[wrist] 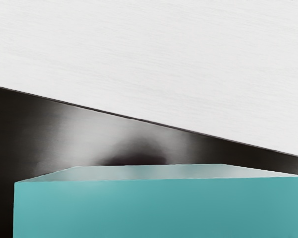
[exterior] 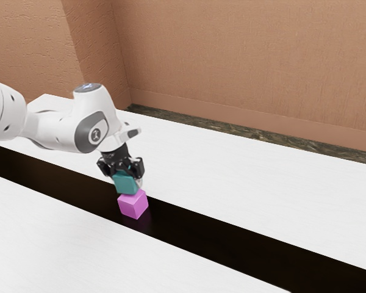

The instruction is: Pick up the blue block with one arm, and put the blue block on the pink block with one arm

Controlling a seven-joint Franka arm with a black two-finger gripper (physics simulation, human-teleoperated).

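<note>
A teal-blue block (exterior: 125,182) hangs tilted between the black fingers of my gripper (exterior: 127,181), which is shut on it. Directly beneath it sits the pink block (exterior: 133,204) on the dark strip (exterior: 232,239) of the table; the blue block's lower edge is at or just above the pink block's top, and I cannot tell if they touch. In the wrist view the blue block (wrist: 159,208) is the large teal shape just under the hand, with the dark strip (wrist: 64,134) behind it. The pink block is hidden there.
White table surfaces (exterior: 244,177) lie on both sides of the dark strip. A brown wall (exterior: 244,55) with a baseboard stands behind the far table edge. The white arm (exterior: 55,125) reaches in from the exterior view's left.
</note>
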